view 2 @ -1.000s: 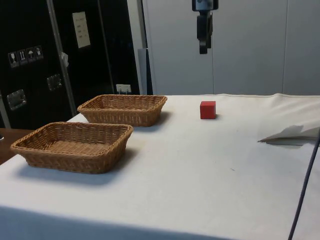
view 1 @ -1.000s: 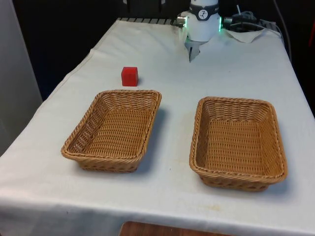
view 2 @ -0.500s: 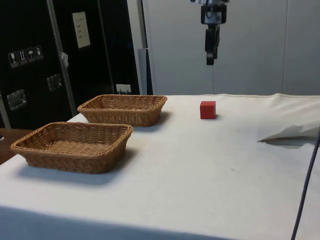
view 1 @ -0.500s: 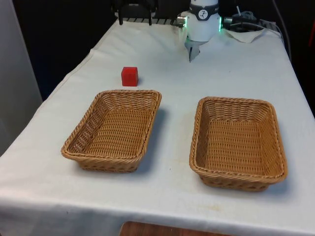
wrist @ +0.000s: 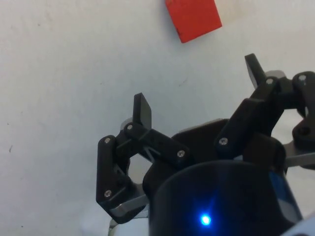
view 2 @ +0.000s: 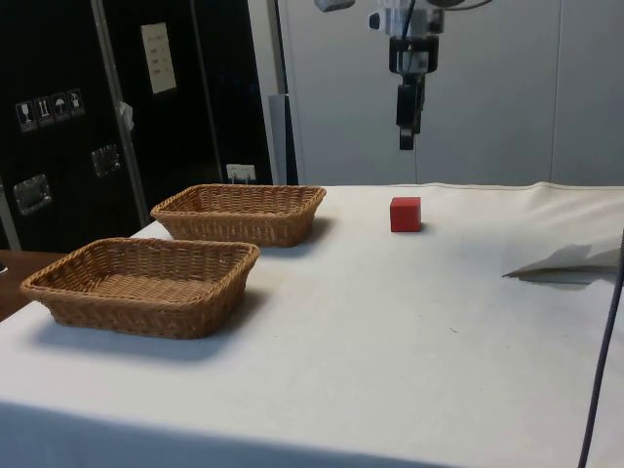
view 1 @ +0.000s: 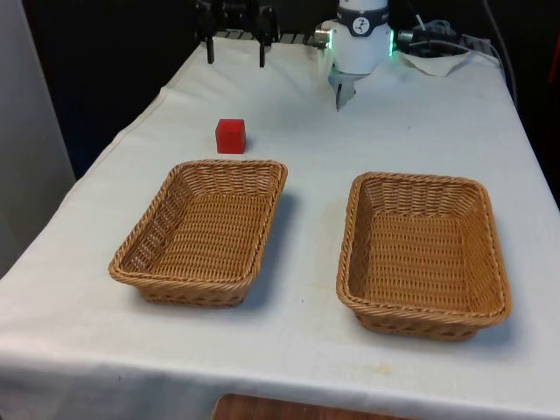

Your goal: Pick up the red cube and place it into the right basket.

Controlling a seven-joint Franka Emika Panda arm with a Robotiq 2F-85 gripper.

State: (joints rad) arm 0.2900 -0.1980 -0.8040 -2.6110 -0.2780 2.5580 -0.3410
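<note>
While raised, jaws spread above red cube (view 1: 230,136).

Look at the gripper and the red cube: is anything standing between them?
Nothing visible does. The open gripper hangs in the air above and just beyond the red cube, with only bare white cloth around the cube. Both baskets sit nearer the camera.

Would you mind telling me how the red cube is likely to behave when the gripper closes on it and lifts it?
The red cube has flat faces and sharp edges, so it will probably sit still rather than roll. It looks solid and holds its shape, so likely stiff under the open gripper. It is small beside the baskets, so probably light, though its material cannot be told.
</note>
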